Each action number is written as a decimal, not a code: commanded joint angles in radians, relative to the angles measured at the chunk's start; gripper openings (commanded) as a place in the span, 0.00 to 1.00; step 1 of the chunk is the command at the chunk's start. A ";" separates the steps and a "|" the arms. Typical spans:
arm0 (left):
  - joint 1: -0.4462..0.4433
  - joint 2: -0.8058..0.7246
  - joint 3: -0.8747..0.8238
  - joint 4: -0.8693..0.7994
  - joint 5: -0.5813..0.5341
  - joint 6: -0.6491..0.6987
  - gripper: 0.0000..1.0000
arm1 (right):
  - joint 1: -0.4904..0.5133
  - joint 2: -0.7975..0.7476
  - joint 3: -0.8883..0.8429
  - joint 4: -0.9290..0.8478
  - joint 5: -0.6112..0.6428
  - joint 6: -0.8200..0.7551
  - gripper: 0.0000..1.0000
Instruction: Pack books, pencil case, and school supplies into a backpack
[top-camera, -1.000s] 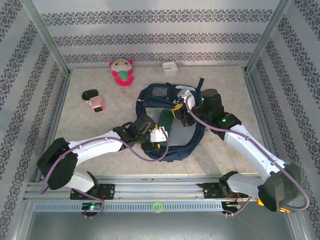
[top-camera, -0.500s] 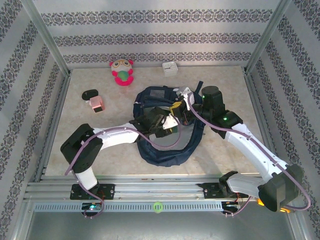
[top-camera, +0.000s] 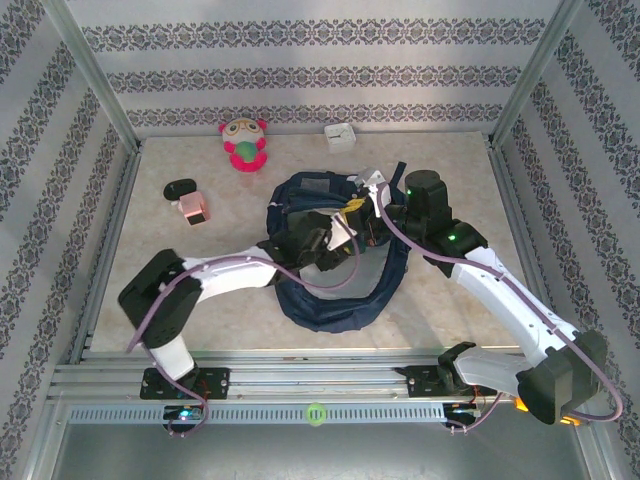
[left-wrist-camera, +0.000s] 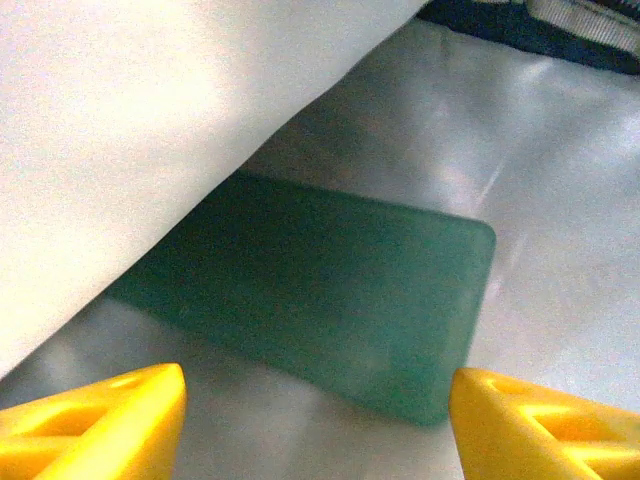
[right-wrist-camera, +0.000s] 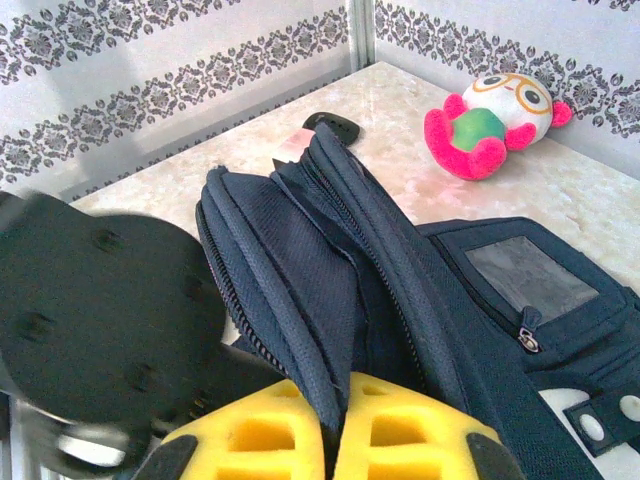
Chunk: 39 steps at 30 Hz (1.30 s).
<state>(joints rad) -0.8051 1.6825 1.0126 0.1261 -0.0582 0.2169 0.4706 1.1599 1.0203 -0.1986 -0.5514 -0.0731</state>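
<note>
**Top external view: backpack mid-table, both grippers at its mouth**

Lying across the middle of the table (top-camera: 160, 235): the backpack (top-camera: 335, 300), navy, open mouth facing up. Reaching into that mouth from the near left: the left gripper (top-camera: 338, 235).

Through the left wrist camera: left gripper (left-wrist-camera: 318, 425) with yellow fingertips (left-wrist-camera: 95, 420) spread wide and nothing held between them. Just beyond the fingertips, flat on the silvery lining (left-wrist-camera: 560, 220) inside the backpack: the dark green piece (left-wrist-camera: 340, 310). One end tucked under a blurred white surface (left-wrist-camera: 150, 120) of unclear kind.

At the right side of the mouth: the right gripper (top-camera: 355, 212). Through the right wrist camera: right gripper (right-wrist-camera: 335, 405) closed tight on a fold of the backpack (right-wrist-camera: 330, 260) rim. Navy fabric pinched between the yellow fingers (right-wrist-camera: 260, 440) and standing up above the table.

Toward the far left corner, well apart from the backpack: the pink blocky piece (top-camera: 194, 208), just beside the black oval object (top-camera: 181, 187). Along the far edge: a plush toy (top-camera: 244, 143) and a small white box (top-camera: 340, 135).
</note>
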 joint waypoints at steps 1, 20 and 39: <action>0.002 -0.114 -0.017 -0.111 -0.049 -0.278 0.66 | -0.010 -0.060 0.037 0.126 -0.070 0.019 0.00; -0.006 0.154 0.036 0.123 0.174 -0.883 0.33 | -0.013 -0.084 0.000 0.147 -0.072 0.049 0.00; -0.037 0.270 0.183 0.283 0.204 -0.742 0.33 | -0.016 -0.050 -0.010 0.178 -0.080 0.060 0.00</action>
<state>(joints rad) -0.8253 2.0136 1.2110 0.3004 0.1642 -0.5972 0.4530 1.1282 1.0046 -0.1650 -0.5552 -0.0277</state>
